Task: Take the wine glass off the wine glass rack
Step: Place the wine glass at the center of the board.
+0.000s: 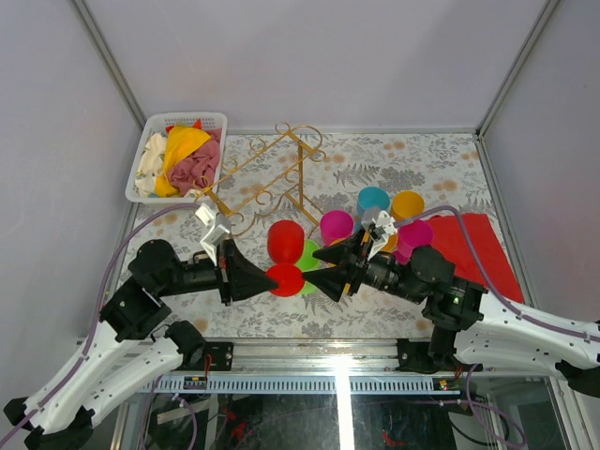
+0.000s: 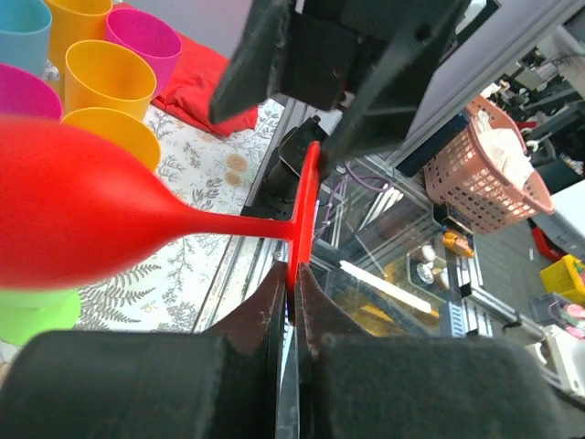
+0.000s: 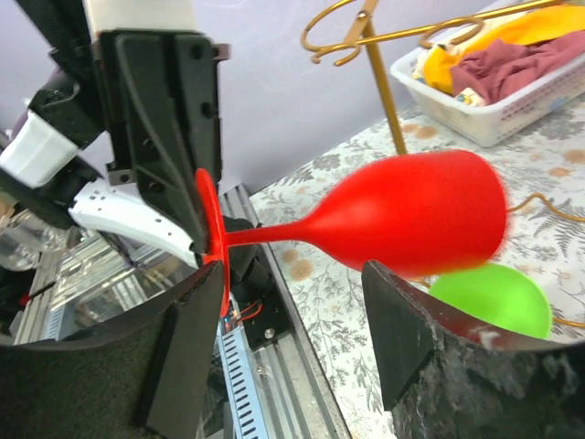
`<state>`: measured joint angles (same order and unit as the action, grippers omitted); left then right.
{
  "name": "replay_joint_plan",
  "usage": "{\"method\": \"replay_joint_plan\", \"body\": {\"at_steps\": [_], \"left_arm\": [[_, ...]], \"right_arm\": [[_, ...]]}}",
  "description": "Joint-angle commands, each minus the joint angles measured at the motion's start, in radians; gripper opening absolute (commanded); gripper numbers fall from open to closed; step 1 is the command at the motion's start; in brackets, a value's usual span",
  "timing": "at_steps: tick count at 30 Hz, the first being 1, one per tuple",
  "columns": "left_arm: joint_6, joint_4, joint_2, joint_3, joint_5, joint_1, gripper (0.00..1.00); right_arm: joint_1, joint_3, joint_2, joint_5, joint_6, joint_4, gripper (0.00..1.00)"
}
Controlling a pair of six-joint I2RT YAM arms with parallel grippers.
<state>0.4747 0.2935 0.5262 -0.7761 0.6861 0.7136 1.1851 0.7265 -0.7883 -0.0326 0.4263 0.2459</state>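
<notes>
The red wine glass [image 1: 285,240] lies sideways in the air over the table, apart from the gold wire rack [image 1: 272,178] behind it. My left gripper [image 1: 268,278] is shut on the edge of the glass's foot [image 2: 307,197]; the bowl [image 2: 73,215] sticks out to the left in the left wrist view. My right gripper [image 1: 319,267] faces it from the right, open. In the right wrist view, its fingers [image 3: 187,352] stand apart beside the foot [image 3: 212,229] and the bowl [image 3: 420,224], with the stem across the gap. The rack's scroll [image 3: 366,37] shows behind.
A white basket [image 1: 141,183] of cloths stands at the back left. Plastic cups stand right of the glass: green [image 1: 310,253], magenta [image 1: 336,226], teal [image 1: 372,200], yellow [image 1: 407,204], another magenta [image 1: 414,234]. A red cloth [image 1: 478,248] lies at the right.
</notes>
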Motion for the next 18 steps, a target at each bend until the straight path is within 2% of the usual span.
{"method": "replay_joint_plan", "body": {"at_steps": [1,8,16,18], "left_arm": [[-0.142,-0.009,-0.081,0.029,0.085,0.006,0.0],[-0.368,-0.004,-0.183,0.08,0.243,0.006,0.0],[-0.477,0.055,-0.169,0.091,0.316,0.006,0.0],[-0.523,0.09,-0.16,0.087,0.321,0.006,0.0]], "right_arm": [[0.005,0.043,0.049,0.192,-0.012,-0.043,0.7],[0.005,0.07,0.024,0.55,0.034,-0.163,0.75],[0.005,0.051,0.04,0.616,0.058,-0.153,0.78],[-0.011,0.067,0.037,0.604,0.121,-0.213,0.79]]}}
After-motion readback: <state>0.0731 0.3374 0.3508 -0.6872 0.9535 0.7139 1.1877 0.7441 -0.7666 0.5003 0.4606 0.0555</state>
